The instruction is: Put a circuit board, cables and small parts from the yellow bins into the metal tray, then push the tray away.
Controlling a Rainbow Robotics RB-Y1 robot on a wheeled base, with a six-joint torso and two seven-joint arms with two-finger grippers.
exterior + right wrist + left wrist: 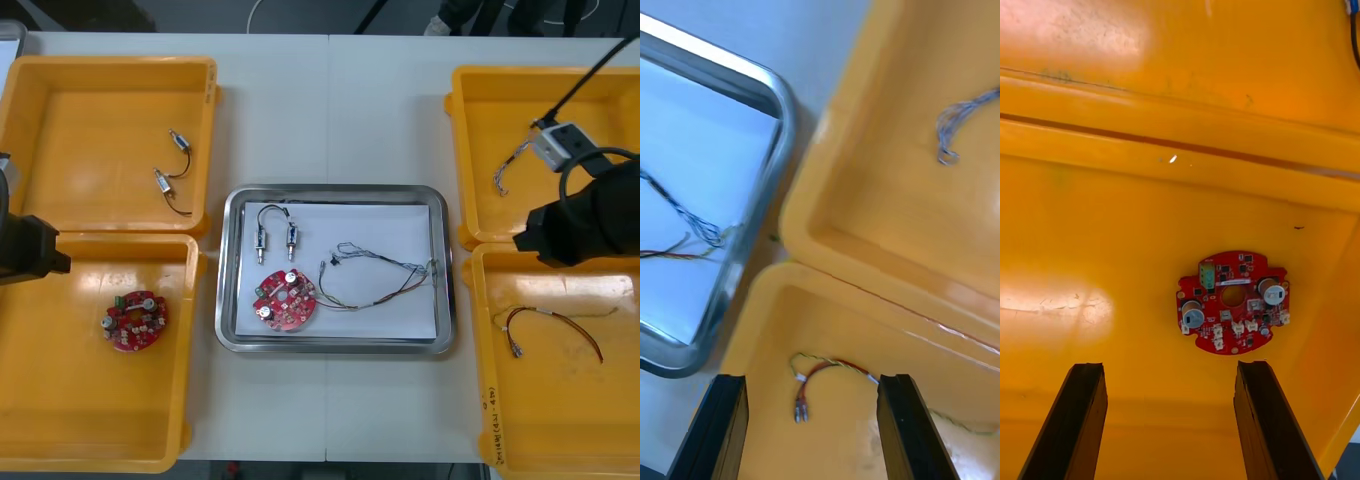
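Note:
The metal tray (335,191), white inside, lies in the middle of the table. In it are a red circuit board (284,298), two small metal parts (275,237) joined by a black cable, and a tangle of thin cables (380,275). My left gripper (1169,367) is open above the near left yellow bin (60,420), and a second red circuit board (1232,301) lies just beyond its fingertips. My right gripper (812,379) is open over the near right bin (560,440), with a red and yellow cable (824,371) lying below, between the fingers.
Two small metal parts (172,170) lie in the far left bin (60,130). A twisted blue and white cable (510,170) lies in the far right bin (500,95). The left arm (25,250) and right arm (585,220) hang over the bins' dividing rims.

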